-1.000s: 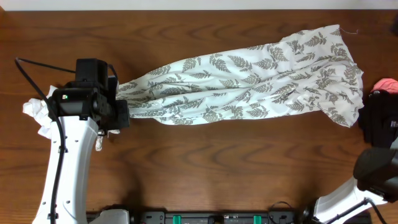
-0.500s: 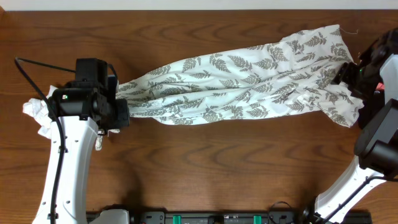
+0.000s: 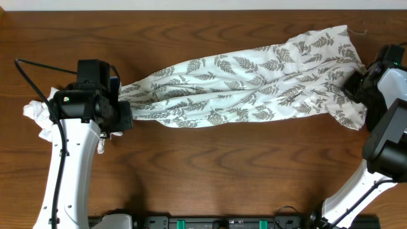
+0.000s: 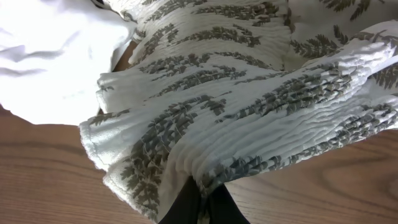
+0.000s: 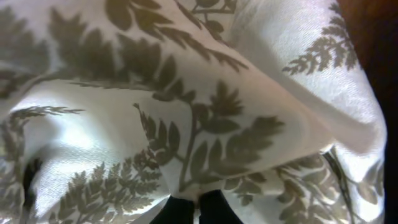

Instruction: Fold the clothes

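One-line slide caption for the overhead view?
Left claw and right claw pinch opposite ends of the fern-print garment stretched across the wooden table; white garment lies bunched at far left.

the garment (image 3: pixel 254 86) is cream-white with grey-green fern leaves all over. the bundle (image 3: pixel 33 114) is plain white. the table (image 3: pixel 222 172) is dark brown wood grain.

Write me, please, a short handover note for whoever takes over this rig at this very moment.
Left hand: shut on the narrow left end of the fern-print garment.
Right hand: shut on its wide right end.
The garment lies stretched lengthwise across the table, bunched rather than flat. A plain white garment sits crumpled near the table's left end.
Done: both ends gripped.
Left: spread it flat and make every fold; the white one is not yet folded.
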{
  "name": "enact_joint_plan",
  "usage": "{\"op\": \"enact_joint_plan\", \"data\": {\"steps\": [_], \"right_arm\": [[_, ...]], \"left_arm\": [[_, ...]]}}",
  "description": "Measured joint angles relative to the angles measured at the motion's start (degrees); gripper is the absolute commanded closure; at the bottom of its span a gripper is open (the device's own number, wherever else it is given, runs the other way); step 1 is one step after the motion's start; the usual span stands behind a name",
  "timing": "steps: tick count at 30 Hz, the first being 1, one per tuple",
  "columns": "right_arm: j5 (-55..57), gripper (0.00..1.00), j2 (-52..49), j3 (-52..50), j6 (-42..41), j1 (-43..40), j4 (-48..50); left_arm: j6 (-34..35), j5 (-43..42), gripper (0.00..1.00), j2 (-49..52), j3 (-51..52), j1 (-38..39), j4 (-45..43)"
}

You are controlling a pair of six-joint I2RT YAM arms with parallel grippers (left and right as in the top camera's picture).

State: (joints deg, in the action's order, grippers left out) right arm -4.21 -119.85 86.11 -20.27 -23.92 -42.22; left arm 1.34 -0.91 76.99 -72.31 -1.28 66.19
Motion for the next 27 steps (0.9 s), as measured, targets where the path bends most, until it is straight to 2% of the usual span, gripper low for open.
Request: {"op": "enact_joint_plan", "data": {"steps": [6,11,15,27], "right_arm": [[0.1,0.99,6.2,8.3,2.9,-0.1,-5.1],[1.3,0.99,16.0,17.4,5.9,-1.0,-3.2],[2.1,0.99,21.8,20.5,7.8,-3.7,-1.2],[0.5,0.99,18.9,19.7,12.2,-6.4,-5.7]], "left_arm": [[0.0,0.0,0.94,0.0,0.0,0.0,0.0],[0.0,0.0,0.94,0.0,0.0,0.0,0.0],[0.0,-0.1,0.94,0.0,0.0,0.0,0.3],[0.0,0.1,0.94,0.0,0.0,0.0,1.3]]}}
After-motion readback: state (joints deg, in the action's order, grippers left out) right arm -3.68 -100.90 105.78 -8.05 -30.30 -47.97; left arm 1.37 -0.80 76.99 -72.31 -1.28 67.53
